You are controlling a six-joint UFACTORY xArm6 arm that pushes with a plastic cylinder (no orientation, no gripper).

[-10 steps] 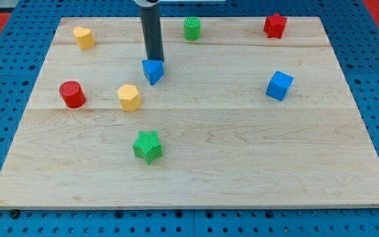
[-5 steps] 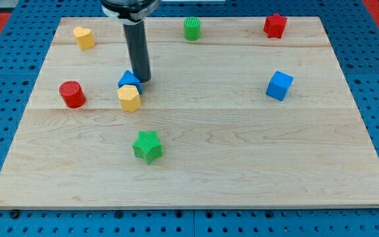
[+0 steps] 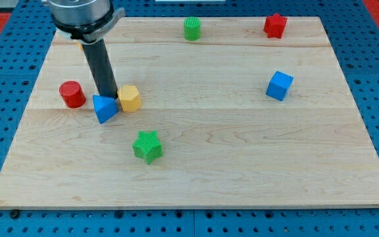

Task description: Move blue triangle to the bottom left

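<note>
1. Mid-push: my tip (image 3: 110,97) touches the blue triangle's (image 3: 104,108) top edge, between red cylinder (image 3: 72,94) and yellow block (image 3: 129,98).
2. No hand; rod only.
3. Next, I judge: push down-left across the desk (image 3: 255,164).

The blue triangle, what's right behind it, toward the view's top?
My tip stands directly behind the blue triangle, apparently touching it. The rod covers the board beyond, and whatever lies there is hidden.

Board (image 3: 242,151) pale wood, smooth, matt. Green star (image 3: 147,145) ribbed, probably plastic. Rod (image 3: 102,69) dark, slight sheen.
</note>
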